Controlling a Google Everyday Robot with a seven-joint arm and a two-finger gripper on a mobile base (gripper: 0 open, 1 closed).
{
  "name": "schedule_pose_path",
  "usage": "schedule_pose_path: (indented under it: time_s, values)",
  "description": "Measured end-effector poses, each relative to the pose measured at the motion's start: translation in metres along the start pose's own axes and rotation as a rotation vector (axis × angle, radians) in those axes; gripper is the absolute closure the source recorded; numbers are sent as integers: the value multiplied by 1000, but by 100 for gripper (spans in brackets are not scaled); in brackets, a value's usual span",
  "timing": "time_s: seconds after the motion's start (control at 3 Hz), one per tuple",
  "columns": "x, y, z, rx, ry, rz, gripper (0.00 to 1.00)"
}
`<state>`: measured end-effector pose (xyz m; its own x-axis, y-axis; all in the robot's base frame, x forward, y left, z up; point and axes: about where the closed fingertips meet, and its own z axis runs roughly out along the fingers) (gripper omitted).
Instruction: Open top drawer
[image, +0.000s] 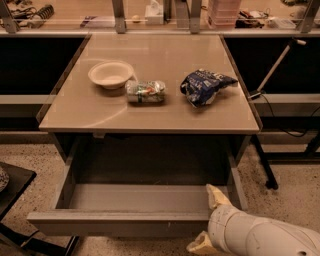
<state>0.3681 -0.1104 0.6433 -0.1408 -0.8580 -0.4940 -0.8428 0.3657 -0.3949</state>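
Observation:
The top drawer (120, 223) of the grey table is pulled far out, and its bare inside (140, 197) shows. My white gripper (209, 220) is at the right end of the drawer's front panel. It is open and straddles the panel: one finger (216, 195) reaches up over the panel's top edge into the drawer, and the other finger (199, 245) is below and in front of the panel. My white forearm (265, 237) comes in from the lower right corner.
On the tabletop (150, 107) stand a white bowl (110, 74), a crushed can lying on its side (145, 91) and a blue chip bag (205, 86). A black stand (12, 187) is at the lower left and a table leg (265, 165) at the right. The floor is speckled.

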Motion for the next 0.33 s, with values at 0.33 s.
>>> schedule_pose_path:
  time_s: [0.33]
  values:
    - [0,0,0,0,0,0,0]
